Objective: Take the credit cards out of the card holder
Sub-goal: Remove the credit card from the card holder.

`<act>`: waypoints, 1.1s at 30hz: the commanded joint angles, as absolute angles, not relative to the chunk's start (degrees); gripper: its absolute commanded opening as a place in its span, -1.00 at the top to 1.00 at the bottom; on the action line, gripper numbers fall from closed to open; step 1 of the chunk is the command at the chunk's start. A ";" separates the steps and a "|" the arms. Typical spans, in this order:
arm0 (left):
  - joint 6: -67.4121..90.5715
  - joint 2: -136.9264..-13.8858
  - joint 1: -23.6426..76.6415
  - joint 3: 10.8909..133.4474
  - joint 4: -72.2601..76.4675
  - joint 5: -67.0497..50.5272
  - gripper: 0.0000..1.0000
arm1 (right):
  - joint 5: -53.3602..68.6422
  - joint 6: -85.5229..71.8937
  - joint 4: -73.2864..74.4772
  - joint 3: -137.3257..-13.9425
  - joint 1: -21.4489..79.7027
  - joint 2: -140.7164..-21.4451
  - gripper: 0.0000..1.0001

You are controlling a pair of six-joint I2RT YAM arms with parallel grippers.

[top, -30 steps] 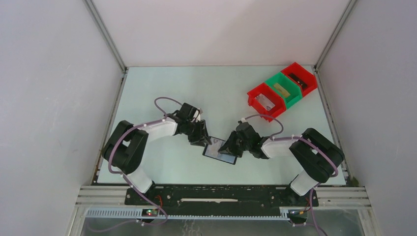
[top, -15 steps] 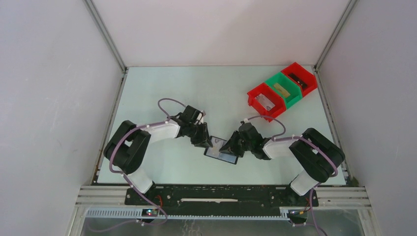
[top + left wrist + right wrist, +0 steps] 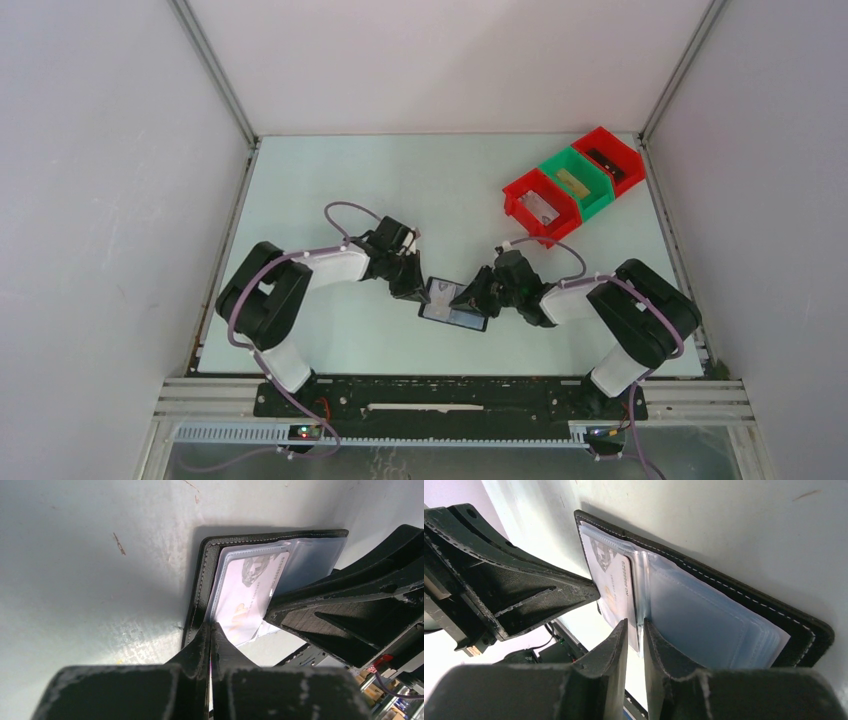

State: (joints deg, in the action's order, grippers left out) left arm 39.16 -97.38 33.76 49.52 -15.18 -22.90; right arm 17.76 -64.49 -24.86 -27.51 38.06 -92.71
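The black card holder (image 3: 455,308) lies open on the table between both arms. Its cover also shows in the left wrist view (image 3: 200,580) and the right wrist view (image 3: 804,632), with grey-blue clear sleeves (image 3: 704,620) inside. A pale whitish credit card (image 3: 247,597) with a face print sticks partly out of the left-hand sleeve; it shows in the right wrist view (image 3: 616,582) too. My left gripper (image 3: 211,627) is shut on that card's near edge. My right gripper (image 3: 636,626) is pinched on the sleeve fold at the holder's middle. In the top view, left gripper (image 3: 415,290) and right gripper (image 3: 470,298) flank the holder.
A row of three bins stands at the back right: a red bin (image 3: 540,205), a green bin (image 3: 575,180) and another red bin (image 3: 610,158), each with something small inside. The grippers face each other a few centimetres apart. Grey walls enclose the table.
The left gripper has sunk lower and closed in on the holder. The holder has shifted slightly to the right. The bins have not moved.
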 commanded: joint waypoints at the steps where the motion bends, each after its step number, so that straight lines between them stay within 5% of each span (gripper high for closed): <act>1: 39.81 -99.15 35.33 50.29 -14.69 -22.76 1.00 | 17.69 -65.44 -28.37 -25.05 36.81 -93.32 0.46; 18: 38.95 -99.60 36.19 49.81 -14.00 -25.25 1.00 | 20.87 -71.99 -47.05 -19.88 35.60 -97.88 0.75; 25: 39.41 -98.36 36.21 49.58 -12.84 -25.93 1.00 | 17.80 -70.04 -43.28 -19.52 35.60 -93.87 0.51; 33: 39.37 -98.13 36.21 49.59 -12.48 -26.28 1.00 | 15.51 -68.60 -40.79 -19.62 35.51 -91.18 0.48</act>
